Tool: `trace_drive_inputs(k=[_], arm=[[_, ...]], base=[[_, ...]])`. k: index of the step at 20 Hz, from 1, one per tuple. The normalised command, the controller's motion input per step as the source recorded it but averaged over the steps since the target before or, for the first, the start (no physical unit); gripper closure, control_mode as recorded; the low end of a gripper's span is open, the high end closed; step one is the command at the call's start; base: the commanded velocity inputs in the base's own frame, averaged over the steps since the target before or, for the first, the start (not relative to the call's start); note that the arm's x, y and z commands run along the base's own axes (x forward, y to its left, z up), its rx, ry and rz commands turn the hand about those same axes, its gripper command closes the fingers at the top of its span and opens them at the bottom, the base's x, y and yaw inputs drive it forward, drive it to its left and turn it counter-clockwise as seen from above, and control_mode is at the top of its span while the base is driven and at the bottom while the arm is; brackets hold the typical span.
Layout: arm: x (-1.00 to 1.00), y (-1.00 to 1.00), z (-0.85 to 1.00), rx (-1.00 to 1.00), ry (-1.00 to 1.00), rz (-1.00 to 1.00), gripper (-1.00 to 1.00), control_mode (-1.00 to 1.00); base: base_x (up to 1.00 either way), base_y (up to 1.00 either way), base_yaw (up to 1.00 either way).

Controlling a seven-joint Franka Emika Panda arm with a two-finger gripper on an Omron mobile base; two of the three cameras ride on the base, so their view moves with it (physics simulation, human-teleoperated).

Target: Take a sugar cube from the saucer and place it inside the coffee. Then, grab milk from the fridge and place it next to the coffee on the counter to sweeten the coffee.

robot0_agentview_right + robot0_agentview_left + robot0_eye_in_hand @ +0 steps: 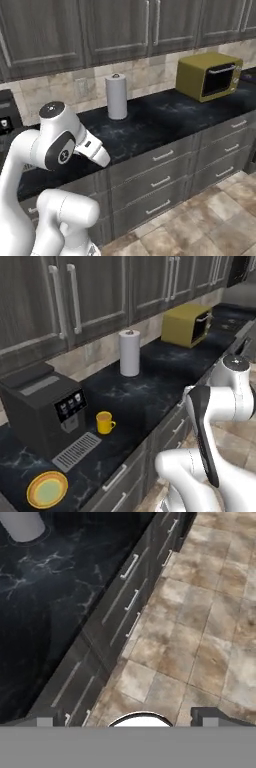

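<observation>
The counter (150, 386) runs as a long black veined worktop from lower left to upper right in the left base view, its long axis parallel to the wall of dark cabinets (90, 291) above it. Dark drawers (165, 177) with silver handles sit beneath it, facing a tiled floor (210, 612).

The black coffee machine (42, 406) stands at the left end of the counter, its front panel and drip tray facing the counter's front edge. A yellow-olive microwave (186, 323) sits well apart at the far right end, its door turned toward the right. A white paper towel roll (129, 352) stands upright between the two, near the wall.

The saucer (47, 489) lies flat near the counter's front edge, in front of the coffee machine's left side. No sugar cube can be made out on it at this size.

The coffee (104, 422) stands upright just beside the drip tray on its right, apart from the saucer. Its handle points right, along the counter.

The gripper (130, 719) is seen in the hand view, looking down over the counter edge, the drawer fronts and the floor. The two finger tips stand wide apart at the bottom, with nothing between them.
</observation>
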Motion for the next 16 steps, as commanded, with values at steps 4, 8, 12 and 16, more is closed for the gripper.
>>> trace_drive_inputs(k=[4, 8, 12, 16], arm=[[0.0, 0.0, 0.0, 0.0, 0.0, 0.0, -1.0, 1.0], [0.0, 0.0, 0.0, 0.0, 0.0, 0.0, -1.0, 1.0], [0.0, 0.0, 0.0, 0.0, 0.0, 0.0, -1.0, 1.0], [0.0, 0.0, 0.0, 0.0, 0.0, 0.0, -1.0, 1.0]], base=[[0.0, -0.58, -0.7], [0.0, -0.55, -0.67], [0.12, -0.51, -0.58], [0.61, -0.63, -0.43]])
